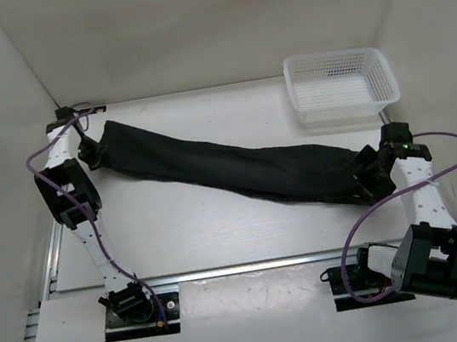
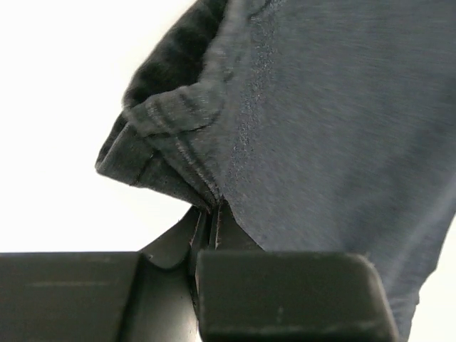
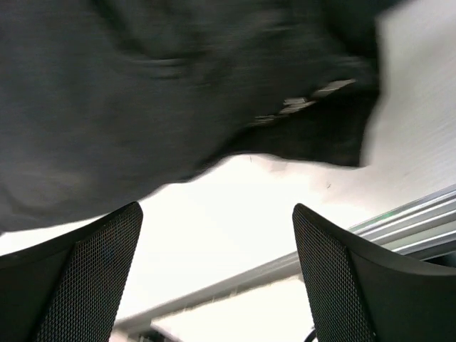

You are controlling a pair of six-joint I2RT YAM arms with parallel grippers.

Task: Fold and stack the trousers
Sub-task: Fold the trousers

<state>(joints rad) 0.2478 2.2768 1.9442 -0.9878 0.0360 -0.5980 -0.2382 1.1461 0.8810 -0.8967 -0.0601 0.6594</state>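
Note:
The black trousers (image 1: 228, 167) lie as one long band across the table, from the back left down to the right. My left gripper (image 1: 92, 152) is shut on the band's left end, and the left wrist view shows the hemmed edge (image 2: 178, 135) pinched between its jaws. My right gripper (image 1: 373, 173) is at the band's right end. In the right wrist view it (image 3: 217, 235) stands open and empty, with the dark fabric (image 3: 157, 92) just beyond its fingertips (image 3: 107, 242).
A white mesh basket (image 1: 340, 85) stands at the back right. White walls close in the table on the left, right and back. A metal rail (image 1: 251, 266) runs along the near edge, by the arm bases.

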